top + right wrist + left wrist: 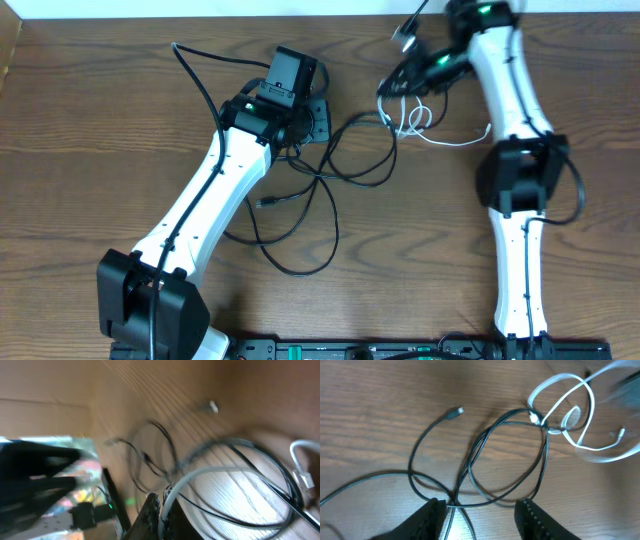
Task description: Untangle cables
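Left gripper (480,509): about half open and holding nothing. Its ribbed black fingers (432,519) stand either side of a crossing in the black cables.
Black cables (507,485): thin, smooth, limp cords lying in overlapping loops on the table just ahead of the left gripper. Their long axis runs away from it toward the white cable.
Plug (455,412): small metal-tipped free end, lying off to one side of the loops.
Table (100,120): matte brown wood grain.
White cable (570,415): glossy and tightly curled. It is hooked into the far end of a black loop and looks raised off the wood.
Right gripper (162,505): closed on the white cable. Blur hides whether a black strand is pinched too.
Key relation: the snag sits between the arms, nearer the right. Freeing it likely means drawing the white away while the left pins the crossing.
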{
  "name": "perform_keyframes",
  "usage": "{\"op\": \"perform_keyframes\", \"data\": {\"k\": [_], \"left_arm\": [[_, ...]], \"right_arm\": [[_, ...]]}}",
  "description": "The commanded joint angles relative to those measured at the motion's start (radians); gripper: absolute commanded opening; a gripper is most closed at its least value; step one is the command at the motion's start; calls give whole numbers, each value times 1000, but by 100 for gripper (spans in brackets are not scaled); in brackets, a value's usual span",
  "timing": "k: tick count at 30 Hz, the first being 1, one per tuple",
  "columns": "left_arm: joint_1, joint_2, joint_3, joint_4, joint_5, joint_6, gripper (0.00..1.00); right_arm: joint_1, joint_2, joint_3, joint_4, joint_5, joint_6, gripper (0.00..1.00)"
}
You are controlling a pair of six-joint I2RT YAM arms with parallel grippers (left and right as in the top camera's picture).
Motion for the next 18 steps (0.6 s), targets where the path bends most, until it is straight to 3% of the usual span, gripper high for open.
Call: {"op": "perform_keyframes", "data": {"k": [1, 9, 18], "left_arm": [[2, 13, -3, 35, 79, 5, 56], [2, 64, -3, 253, 308, 18, 63], [-28, 169, -3, 593, 475, 39, 67]], "right_arm": [[-47, -203, 89, 21, -145, 45, 1], [-106, -398, 92, 91, -132, 140, 1], [-116, -429, 92, 63, -134, 156, 1]]}}
